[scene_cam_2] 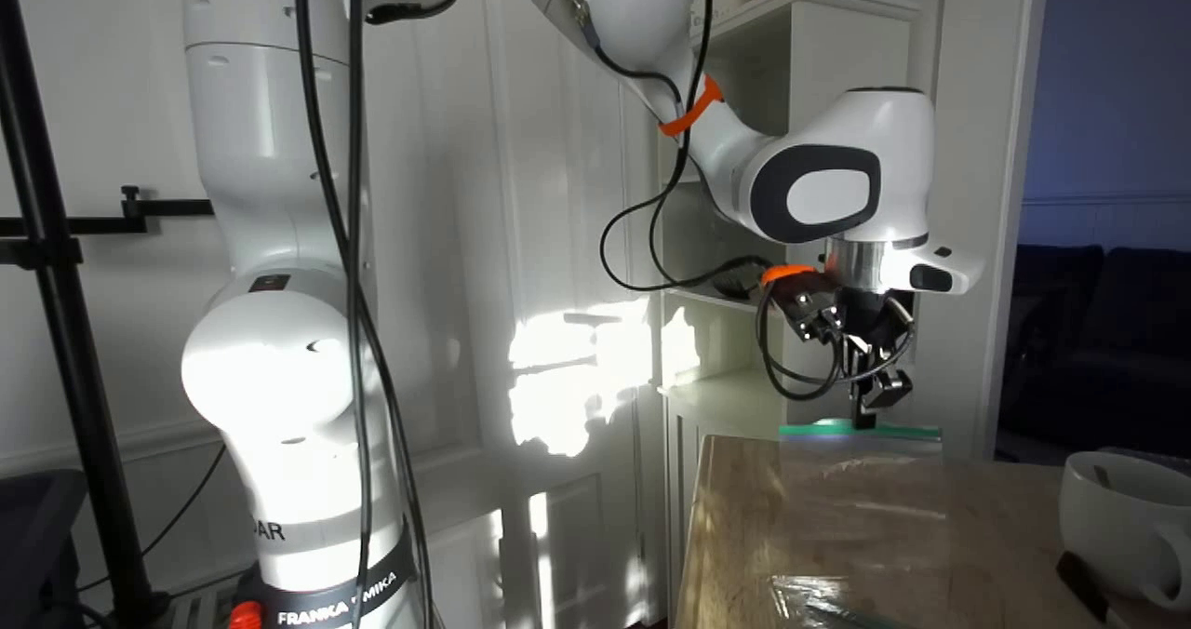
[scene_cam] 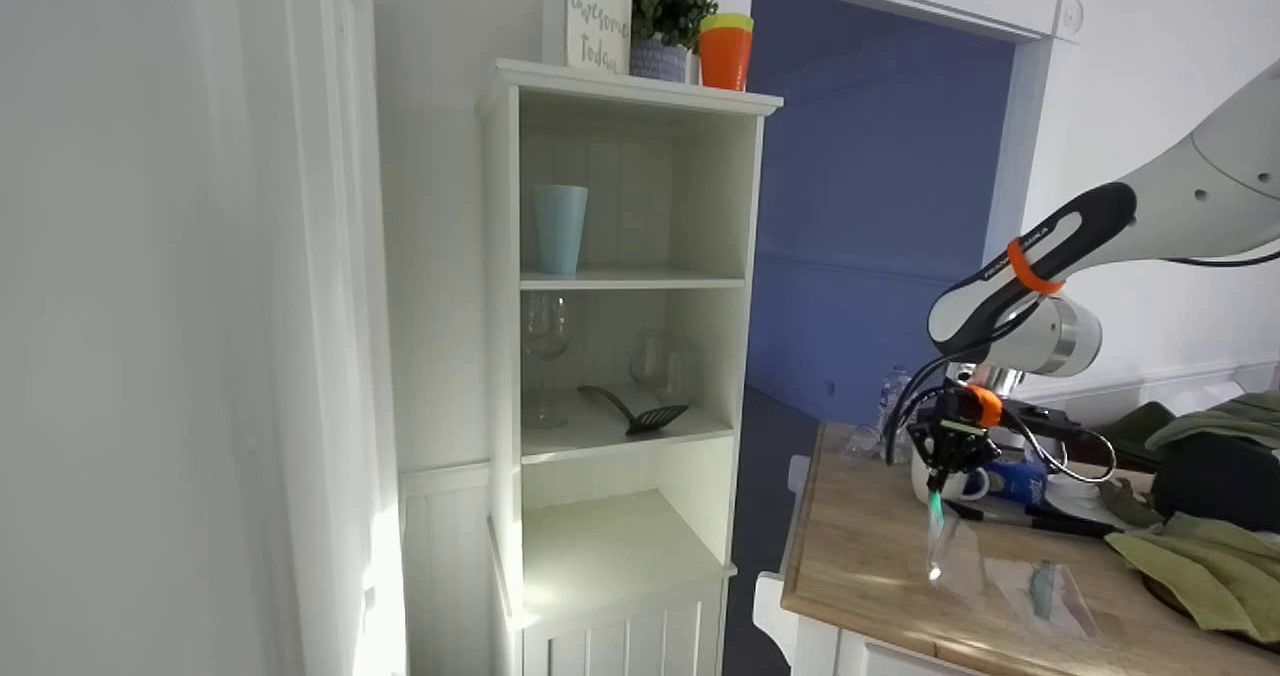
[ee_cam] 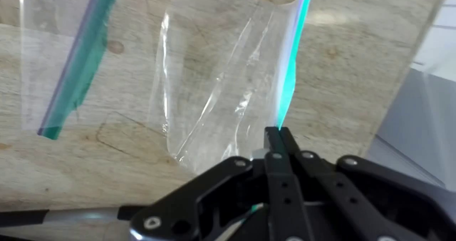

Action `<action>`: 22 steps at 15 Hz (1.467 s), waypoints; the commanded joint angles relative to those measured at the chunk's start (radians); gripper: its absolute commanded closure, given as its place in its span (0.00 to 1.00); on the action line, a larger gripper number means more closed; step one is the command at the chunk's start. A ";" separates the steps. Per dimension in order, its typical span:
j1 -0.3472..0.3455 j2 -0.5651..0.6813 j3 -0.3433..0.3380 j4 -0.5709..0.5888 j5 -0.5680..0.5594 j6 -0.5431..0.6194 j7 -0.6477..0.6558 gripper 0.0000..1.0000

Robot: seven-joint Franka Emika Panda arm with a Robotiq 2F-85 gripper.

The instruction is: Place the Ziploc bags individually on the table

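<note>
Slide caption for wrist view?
Black pincer holding a clear green-edged plastic bag, a second bag on the wooden table.

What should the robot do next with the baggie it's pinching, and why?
Probably lower the held bag gently onto the table. The fingers are closed on its green zip strip, holding that edge above the wood in both exterior views, while another bag lies on the table, so this one likely needs its own spot.

What we read
Above the jaws: sign [scene_cam: 598, 18], "be awesome today"; arm [scene_cam: 1110, 226], "FRANKA EMIKA" (also the base [scene_cam_2: 312, 555], well apart).
</note>
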 commanded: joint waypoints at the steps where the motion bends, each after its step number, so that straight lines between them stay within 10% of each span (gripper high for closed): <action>1: -0.016 -0.065 0.012 -0.023 0.242 0.069 -0.169 0.97; 7: -0.014 -0.040 -0.004 -0.005 0.505 0.070 -0.383 0.98; 22: -0.126 0.215 0.041 -0.036 0.441 0.130 -0.424 0.97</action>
